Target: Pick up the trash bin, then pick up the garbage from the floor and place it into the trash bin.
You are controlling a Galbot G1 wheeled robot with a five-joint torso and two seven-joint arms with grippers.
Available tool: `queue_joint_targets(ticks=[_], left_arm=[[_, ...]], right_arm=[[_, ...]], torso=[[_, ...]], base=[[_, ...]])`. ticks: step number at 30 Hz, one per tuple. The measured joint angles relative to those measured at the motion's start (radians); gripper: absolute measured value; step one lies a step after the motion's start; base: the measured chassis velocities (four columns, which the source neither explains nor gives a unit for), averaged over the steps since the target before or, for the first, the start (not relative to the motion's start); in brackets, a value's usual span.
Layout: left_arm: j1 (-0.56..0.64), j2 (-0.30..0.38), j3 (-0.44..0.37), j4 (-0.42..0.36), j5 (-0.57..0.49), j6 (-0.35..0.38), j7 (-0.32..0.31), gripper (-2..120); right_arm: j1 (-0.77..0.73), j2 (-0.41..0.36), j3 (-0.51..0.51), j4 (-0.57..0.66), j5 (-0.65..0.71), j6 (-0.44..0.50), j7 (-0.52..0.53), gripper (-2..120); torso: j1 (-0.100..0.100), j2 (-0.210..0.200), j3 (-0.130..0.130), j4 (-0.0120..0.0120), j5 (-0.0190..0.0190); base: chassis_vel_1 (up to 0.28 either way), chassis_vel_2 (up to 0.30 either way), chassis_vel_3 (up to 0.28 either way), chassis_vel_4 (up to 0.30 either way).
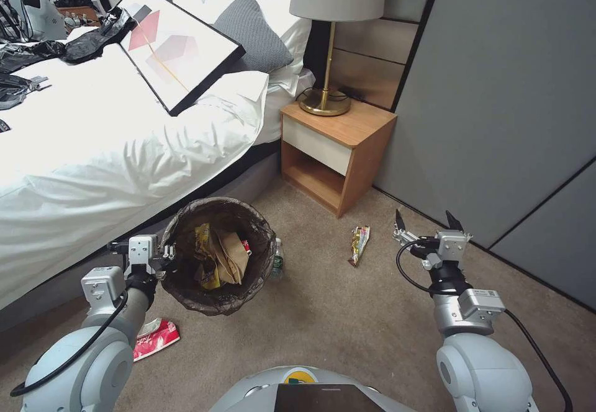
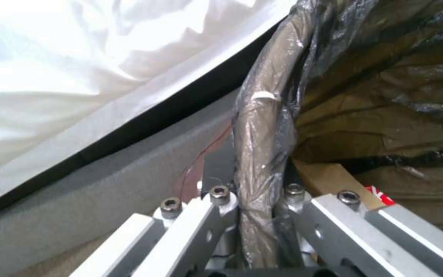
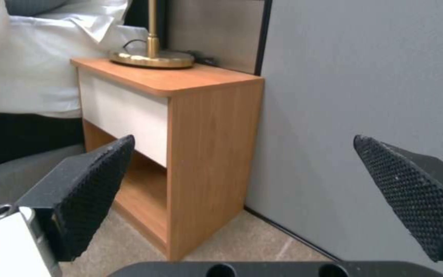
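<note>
The trash bin [image 1: 218, 255], lined with a dark see-through bag, hangs beside the bed with brown paper and yellow wrappers inside. My left gripper [image 1: 166, 255] is shut on its rim [image 2: 256, 161]. On the floor [image 1: 347, 325] lies garbage: a yellow snack wrapper [image 1: 359, 244] near the nightstand, a small green-labelled bottle [image 1: 277, 259] just right of the bin, and a red-and-white packet [image 1: 155, 338] by my left arm. My right gripper [image 1: 428, 220] stands open above the carpet, right of the yellow wrapper, its black pads [image 3: 98, 192] wide apart and facing the nightstand.
A bed with white bedding [image 1: 105, 145], a framed picture [image 1: 177, 43] and black plastic bags [image 1: 93, 40] fills the left. A wooden nightstand [image 1: 335, 151] with a brass lamp [image 1: 329, 40] stands ahead. Grey wall panels [image 1: 509, 102] close off the right side.
</note>
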Motion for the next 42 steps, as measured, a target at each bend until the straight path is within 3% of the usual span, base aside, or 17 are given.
queue_joint_targets(ticks=[20,27,35,42], left_arm=[[-0.003,-0.001,-0.030,0.000,-0.021,0.007,0.010,2],[0.006,0.013,-0.049,0.000,-0.044,0.013,0.008,2],[0.040,0.016,-0.069,0.000,-0.068,0.019,-0.011,2],[0.062,0.010,-0.060,0.000,-0.069,0.024,-0.024,2]], right_arm=[[0.012,-0.014,-0.019,-0.014,0.005,-0.002,0.002,100],[0.044,-0.058,-0.026,-0.049,0.051,-0.076,0.030,100],[0.200,-0.163,-0.079,-0.221,0.256,-0.205,0.097,100],[0.308,-0.189,-0.142,-0.394,0.385,-0.257,0.110,100]], torso=[[0.000,0.000,0.000,0.0000,0.0000],[0.000,0.000,0.000,-0.0001,0.0000],[0.000,0.000,0.000,0.0002,0.0001],[0.000,0.000,0.000,0.0001,0.0001]], base=[[-0.045,0.048,0.045,-0.046],[0.000,0.000,0.000,0.000],[0.000,0.000,0.000,0.000],[0.000,0.000,0.000,0.000]])
